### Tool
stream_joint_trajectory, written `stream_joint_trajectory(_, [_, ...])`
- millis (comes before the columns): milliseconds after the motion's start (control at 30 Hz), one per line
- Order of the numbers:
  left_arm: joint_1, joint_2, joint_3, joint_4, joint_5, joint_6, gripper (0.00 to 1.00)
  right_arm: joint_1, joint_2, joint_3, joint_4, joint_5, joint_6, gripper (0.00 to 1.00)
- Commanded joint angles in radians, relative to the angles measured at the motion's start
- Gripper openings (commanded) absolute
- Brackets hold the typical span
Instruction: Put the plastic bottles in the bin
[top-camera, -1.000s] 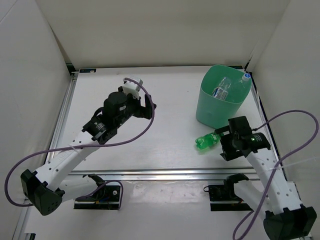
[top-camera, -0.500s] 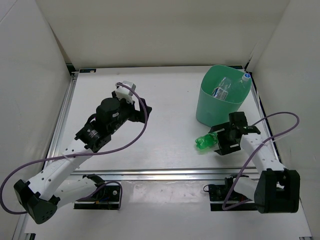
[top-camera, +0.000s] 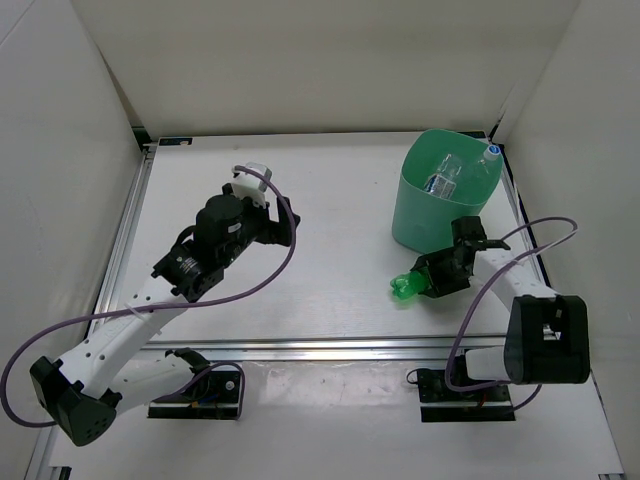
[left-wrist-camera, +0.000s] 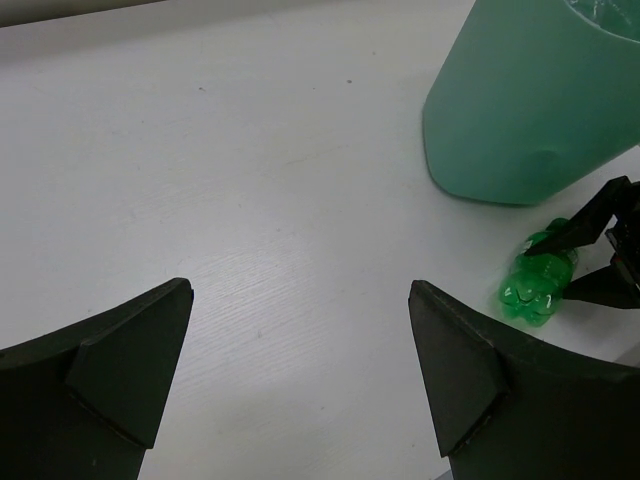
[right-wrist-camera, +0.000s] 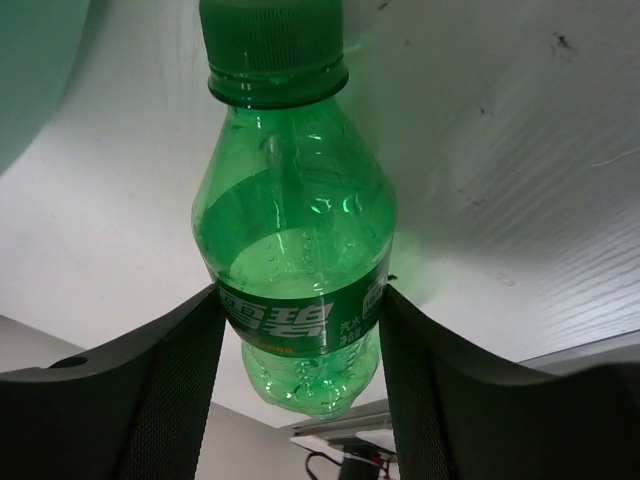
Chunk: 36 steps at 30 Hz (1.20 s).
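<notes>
1. The green bottle (top-camera: 408, 286) lies on its side on the tabletop (top-camera: 330, 200), just in front of the bin (top-camera: 405, 215) and not yet in it.
2. Change: a second ago the right end effector (top-camera: 432, 276) stood wide open beside this bottle. Now it is clamped across the labelled body, as your right wrist view confirms.
3. Meaning: the grasp looks made.
4. The left end effector (left-wrist-camera: 298, 295) has drawn back slightly. It hangs wide open and empty over mid-tabletop.
5. Count:
   - One bin.
   - One green bottle outside it.
   - Two clear bottles visible inside: one blue-capped (top-camera: 480, 165) against the rim, one labelled (top-camera: 440, 182).
   - You cannot tell whether another bottle lies beneath them.
</notes>
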Motion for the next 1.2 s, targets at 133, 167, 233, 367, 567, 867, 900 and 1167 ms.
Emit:
stream_joint_trajectory(133, [0.007,-0.036,-0.001,-0.026,-0.036,-0.001,1.00,-0.017,-0.153,-0.046,-0.123,0.012,-0.013,0.50])
stream_joint_trajectory(167, [0.007,-0.036,-0.001,-0.026,-0.036,-0.001,1.00,-0.017,-0.184,-0.046,-0.181,0.012,-0.013,0.47])
stream_joint_trajectory(233, [0.007,-0.036,-0.001,-0.026,-0.036,-0.001,1.00,-0.026,-0.296,-0.034,-0.245,0.021,-0.013,0.46])
stream_joint_trajectory(367, [0.007,-0.026,-0.001,-0.026,-0.045,-0.001,1.00,-0.063,-0.489,0.050,-0.412,0.021,-0.054,0.40])
stream_joint_trajectory(567, [0.007,0.005,0.010,-0.026,-0.045,0.009,1.00,-0.074,-0.625,0.352,-0.608,0.075,-0.131,0.35])
stream_joint_trajectory(867, [0.025,0.024,0.029,-0.026,-0.045,0.027,1.00,-0.074,-0.366,0.880,-0.469,0.246,-0.379,0.33])
stream_joint_trajectory(900, [0.025,0.024,0.029,-0.026,-0.045,0.027,1.00,-0.074,-0.280,0.968,-0.449,0.263,-0.401,0.33])
stream_joint_trajectory(1167, [0.025,0.002,0.047,-0.035,-0.072,0.036,1.00,-0.060,0.145,1.377,-0.408,0.346,-0.605,0.38])
